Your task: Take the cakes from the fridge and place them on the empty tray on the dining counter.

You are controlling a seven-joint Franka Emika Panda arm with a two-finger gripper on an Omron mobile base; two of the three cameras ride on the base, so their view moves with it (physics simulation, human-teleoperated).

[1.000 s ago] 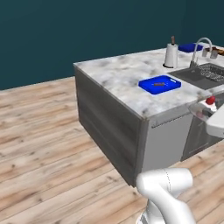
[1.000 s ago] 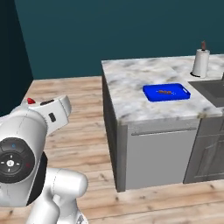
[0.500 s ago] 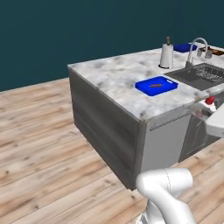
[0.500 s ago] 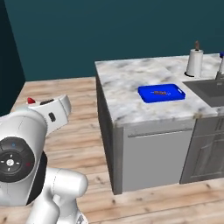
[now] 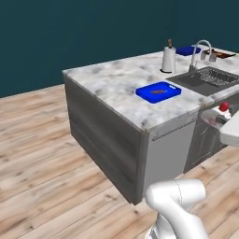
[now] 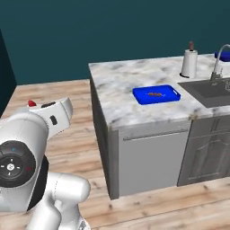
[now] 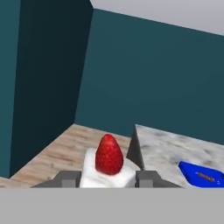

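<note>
Marble-topped dining counter [image 5: 116, 81] with grey base on wood-plank floor [image 5: 42, 154]. Blue tray [image 5: 158, 91] near counter's front edge, small brown piece [image 5: 158, 91] lying in it. Behind tray: white paper-towel roll [image 5: 168, 59], upright. Right of tray: sink basin [image 5: 205, 78] with curved faucet [image 5: 200, 51]. Second blue item [image 5: 187, 50] farther back. Teal wall [image 5: 93, 32] behind.
</note>
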